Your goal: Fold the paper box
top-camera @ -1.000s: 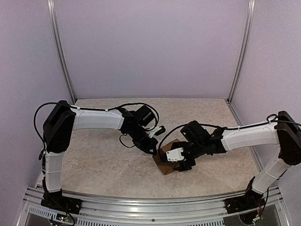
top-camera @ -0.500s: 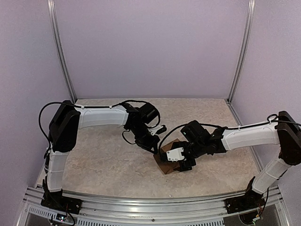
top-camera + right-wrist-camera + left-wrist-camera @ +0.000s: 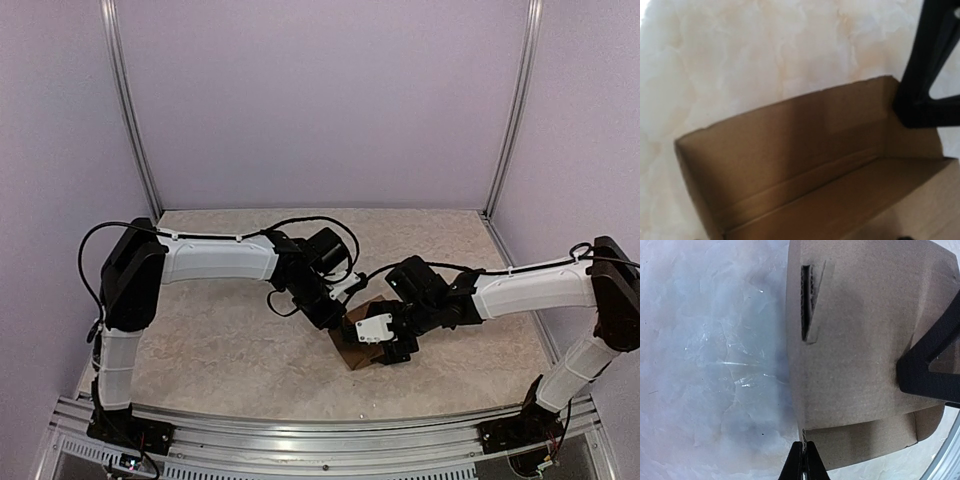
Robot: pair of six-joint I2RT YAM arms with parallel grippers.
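1. The paper box (image 3: 350, 356) sits on the counter (image 3: 220, 340), right of centre and near the front. It is part-folded, and the right wrist view looks into its open inside.
2. The left hand (image 3: 803, 462) is clenched, its tips pressed together at the box's lower edge, below the panel with a slot (image 3: 806, 302).
3. The right hand (image 3: 392, 345) is over the box, jaws spread wide. One black finger (image 3: 922, 65) lies against an end wall. I cannot tell whether it is grasping the box.

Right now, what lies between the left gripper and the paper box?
Nothing: in the left wrist view the left gripper meets the edge of the paper box.
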